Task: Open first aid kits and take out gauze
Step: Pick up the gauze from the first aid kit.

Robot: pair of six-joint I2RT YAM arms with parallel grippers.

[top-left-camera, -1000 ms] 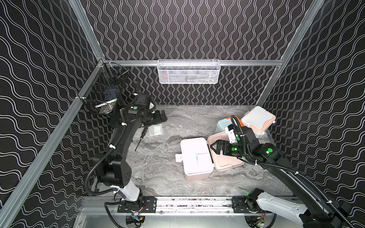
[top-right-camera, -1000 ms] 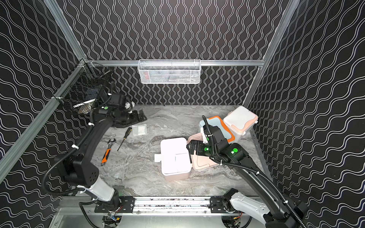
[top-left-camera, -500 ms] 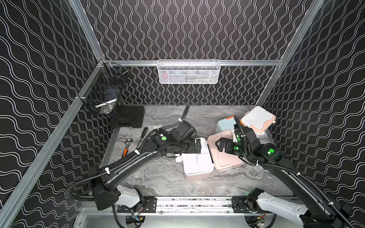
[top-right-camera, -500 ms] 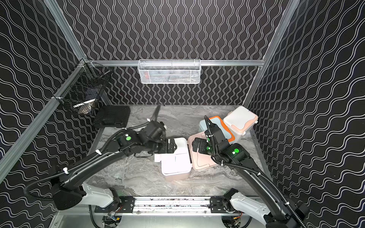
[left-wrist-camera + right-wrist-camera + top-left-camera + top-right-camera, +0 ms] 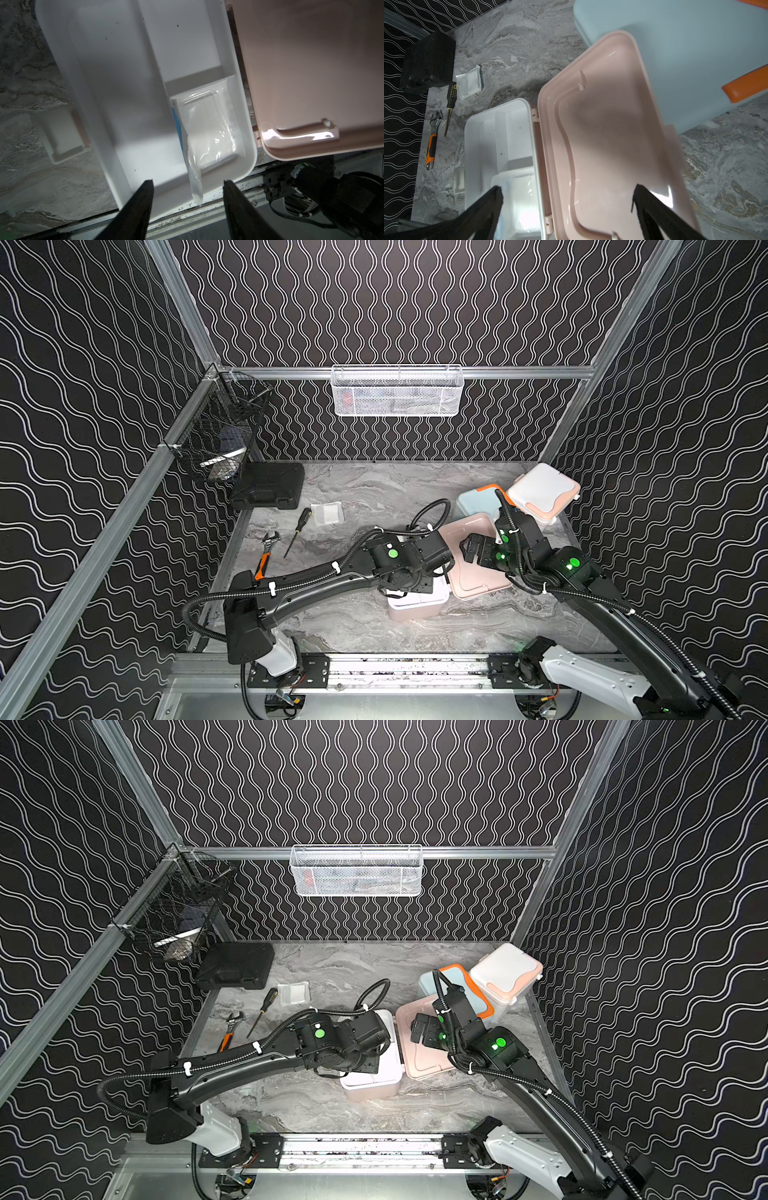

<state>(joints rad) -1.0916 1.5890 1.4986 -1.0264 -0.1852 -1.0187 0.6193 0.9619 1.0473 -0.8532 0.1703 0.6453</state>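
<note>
The left gripper point(image 5: 188, 182) had its jaws apart, straddling the wrapper tail of a gauze packet point(image 5: 209, 133) that lay in a corner compartment of the open pink kit point(image 5: 415, 608). The right gripper point(image 5: 568, 187) hovered spread wide over its lid point(image 5: 602, 145). Another packet point(image 5: 327, 513) lay near the screwdriver point(image 5: 297, 531).
</note>
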